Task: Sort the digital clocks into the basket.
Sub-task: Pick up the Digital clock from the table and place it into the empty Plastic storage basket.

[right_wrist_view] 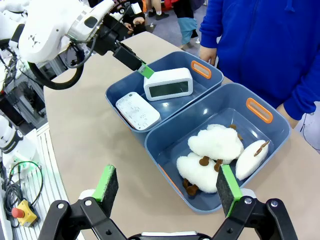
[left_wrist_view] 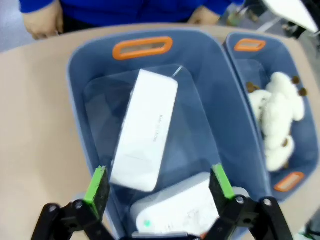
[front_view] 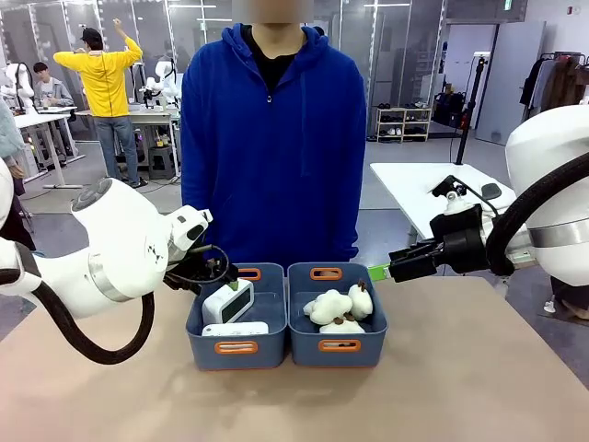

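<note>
Two white digital clocks lie in the left blue basket [front_view: 276, 318]. One clock [front_view: 227, 302] stands on edge with its grey-green screen showing; the other [front_view: 235, 329] lies flat at the near end. My left gripper [front_view: 230, 281] hangs open just over that basket's far left corner, holding nothing. From the left wrist, its gripper [left_wrist_view: 159, 185] is spread above the basket wall [left_wrist_view: 80, 70], over one clock [left_wrist_view: 145, 130] and the other [left_wrist_view: 180, 210]. My right gripper [front_view: 379, 272] is open beside the right basket, empty [right_wrist_view: 167, 185].
The twin blue basket [front_view: 377, 322] on the right holds fluffy white plush toys [front_view: 331, 307]. A person in a blue hoodie [front_view: 271, 138] stands at the far edge, hands [left_wrist_view: 42, 20] near the table. The tan tabletop [front_view: 460, 387] lies bare around the baskets.
</note>
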Available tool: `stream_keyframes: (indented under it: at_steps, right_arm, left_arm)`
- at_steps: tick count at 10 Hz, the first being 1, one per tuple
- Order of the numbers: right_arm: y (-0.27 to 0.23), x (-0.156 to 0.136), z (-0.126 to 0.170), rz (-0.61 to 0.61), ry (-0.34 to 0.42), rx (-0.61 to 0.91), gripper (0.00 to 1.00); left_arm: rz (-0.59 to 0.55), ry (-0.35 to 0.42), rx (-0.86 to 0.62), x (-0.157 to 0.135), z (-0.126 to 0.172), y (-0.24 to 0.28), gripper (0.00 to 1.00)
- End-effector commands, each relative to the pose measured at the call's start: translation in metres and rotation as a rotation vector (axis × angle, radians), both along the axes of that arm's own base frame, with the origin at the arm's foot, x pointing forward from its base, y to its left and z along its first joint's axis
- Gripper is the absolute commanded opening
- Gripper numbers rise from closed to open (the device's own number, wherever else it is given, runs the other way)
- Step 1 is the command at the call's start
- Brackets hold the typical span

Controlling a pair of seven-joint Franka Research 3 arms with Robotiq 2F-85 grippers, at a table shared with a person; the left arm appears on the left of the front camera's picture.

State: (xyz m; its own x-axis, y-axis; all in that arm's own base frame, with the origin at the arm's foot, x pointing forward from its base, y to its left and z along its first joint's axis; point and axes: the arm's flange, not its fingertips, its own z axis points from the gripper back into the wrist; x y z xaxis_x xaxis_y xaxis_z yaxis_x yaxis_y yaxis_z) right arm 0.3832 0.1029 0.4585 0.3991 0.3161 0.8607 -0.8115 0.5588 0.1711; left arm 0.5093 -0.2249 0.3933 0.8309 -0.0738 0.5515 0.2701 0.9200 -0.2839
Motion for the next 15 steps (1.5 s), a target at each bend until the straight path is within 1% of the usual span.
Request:
stream_keyframes:
  at_steps: [1,2,3,4,5,6,7,8,9,10,11,12,13,14,15]
  right_arm:
    - [-0.003,0.001,-0.002,0.013,-0.011,-0.006,1.00]
    - [-0.003,0.001,-0.002,0.013,-0.011,-0.006,1.00]
    - [-0.003,0.001,-0.002,0.013,-0.011,-0.006,1.00]
    - [-0.003,0.001,-0.002,0.013,-0.011,-0.006,1.00]
    - [0.000,0.000,0.000,0.000,0.000,0.000,1.00]
    - [-0.011,0.011,0.031,-0.040,0.074,0.094,1.00]
    - [-0.036,0.023,0.054,-0.110,0.189,0.180,1.00]
    - [-0.059,0.029,0.069,-0.178,0.299,0.213,1.00]
    - [-0.082,0.025,0.077,-0.277,0.465,0.249,1.00]
    - [-0.106,0.017,0.079,-0.335,0.603,0.332,1.00]
    - [-0.138,0.005,0.077,-0.385,0.679,0.440,1.00]
    - [-0.169,-0.014,0.069,-0.453,0.728,0.472,1.00]
    - [-0.195,-0.036,0.058,-0.532,0.757,0.510,1.00]
    - [-0.212,-0.050,0.048,-0.589,0.737,0.560,1.00]
    - [-0.221,-0.058,0.040,-0.624,0.724,0.569,1.00]
  left_arm:
    - [-0.084,0.092,-0.134,-0.007,0.052,0.044,1.00]
    - [-0.114,0.089,-0.171,-0.015,0.074,0.063,1.00]
    - [-0.146,0.102,-0.204,-0.026,0.093,0.082,1.00]
    - [-0.169,0.128,-0.250,-0.041,0.106,0.108,1.00]
    - [-0.195,0.139,-0.326,-0.056,0.111,0.128,1.00]
    - [-0.203,0.150,-0.381,-0.068,0.115,0.149,1.00]
    - [-0.229,0.181,-0.435,-0.084,0.117,0.168,1.00]
    - [-0.237,0.186,-0.517,-0.099,0.119,0.190,1.00]
    - [-0.208,0.152,-0.631,-0.113,0.122,0.215,1.00]
    - [-0.192,0.140,-0.680,-0.124,0.120,0.234,1.00]
    - [-0.128,0.125,-0.691,-0.134,0.116,0.255,1.00]
    - [-0.060,0.103,-0.704,-0.149,0.114,0.275,1.00]
    - [0.001,0.083,-0.717,-0.167,0.116,0.295,1.00]
    - [0.062,0.088,-0.717,-0.181,0.117,0.308,1.00]
    - [0.103,0.070,-0.728,-0.187,0.116,0.317,1.00]
